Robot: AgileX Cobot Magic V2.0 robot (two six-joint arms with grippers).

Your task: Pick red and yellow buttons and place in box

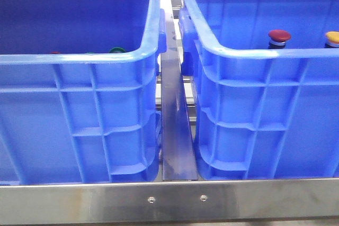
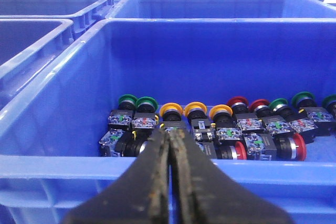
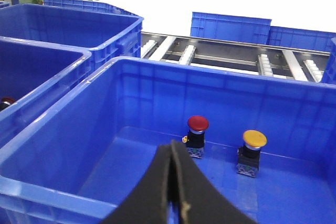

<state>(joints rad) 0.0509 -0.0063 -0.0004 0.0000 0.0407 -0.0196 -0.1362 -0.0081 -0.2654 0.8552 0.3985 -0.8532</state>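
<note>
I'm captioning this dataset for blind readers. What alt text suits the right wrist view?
A red button and a yellow button stand upright, apart, on the floor of a deep blue box. The right claw, closed and empty, hangs in the foreground above the near rim; more blue crates lie behind.

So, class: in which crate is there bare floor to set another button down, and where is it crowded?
The right crate has bare floor all around its red button and yellow button, which stand upright and apart. The left crate is crowded: a packed cluster of buttons covers its floor; only its edges look bare.
</note>
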